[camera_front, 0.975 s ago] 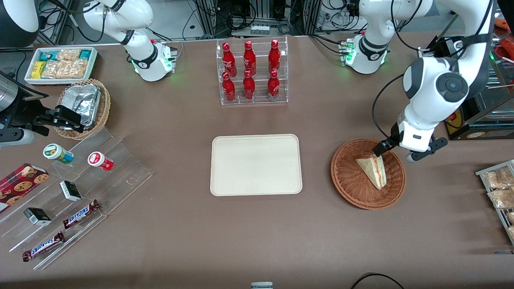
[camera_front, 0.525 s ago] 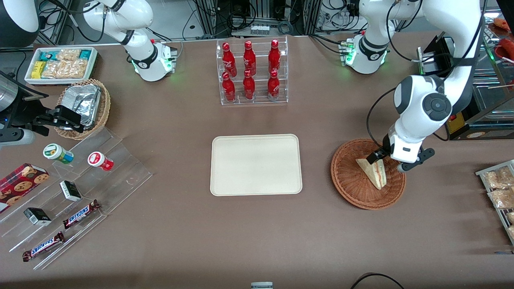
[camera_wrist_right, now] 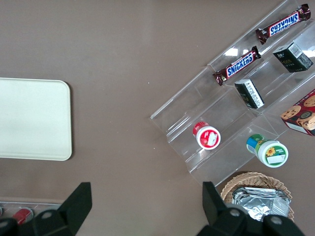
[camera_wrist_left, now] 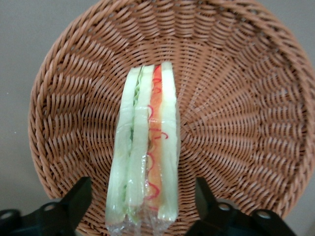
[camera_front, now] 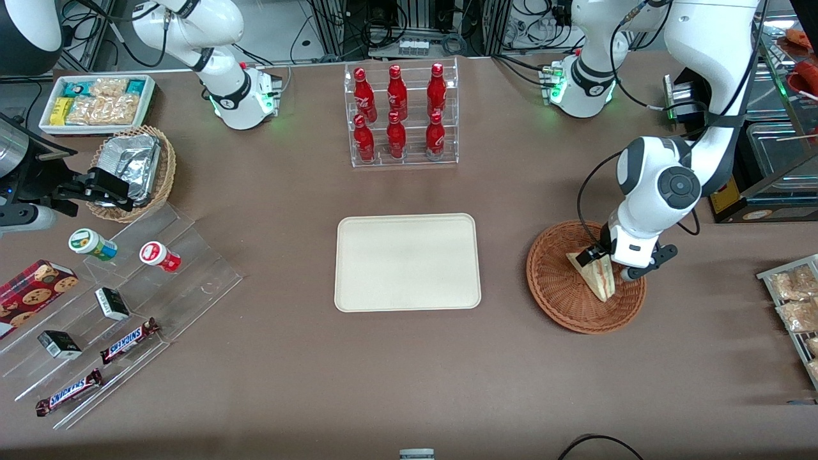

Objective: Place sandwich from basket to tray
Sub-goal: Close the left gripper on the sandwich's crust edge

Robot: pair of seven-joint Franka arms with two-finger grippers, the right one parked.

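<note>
My pincer (camera_wrist_left: 140,206) hangs spread wide astride the sandwich's (camera_front: 597,276) broad end, not yet gripping. The sandwich stands on edge in the basket (camera_front: 555,284), toward the working arm's end of the counter (camera_front: 409,377), its long axis running from my fingers (camera_wrist_left: 78,199) toward the counter's front edge, tip forward. Closing off-centre could topple or squash it before the tray (camera_front: 408,262).
</note>
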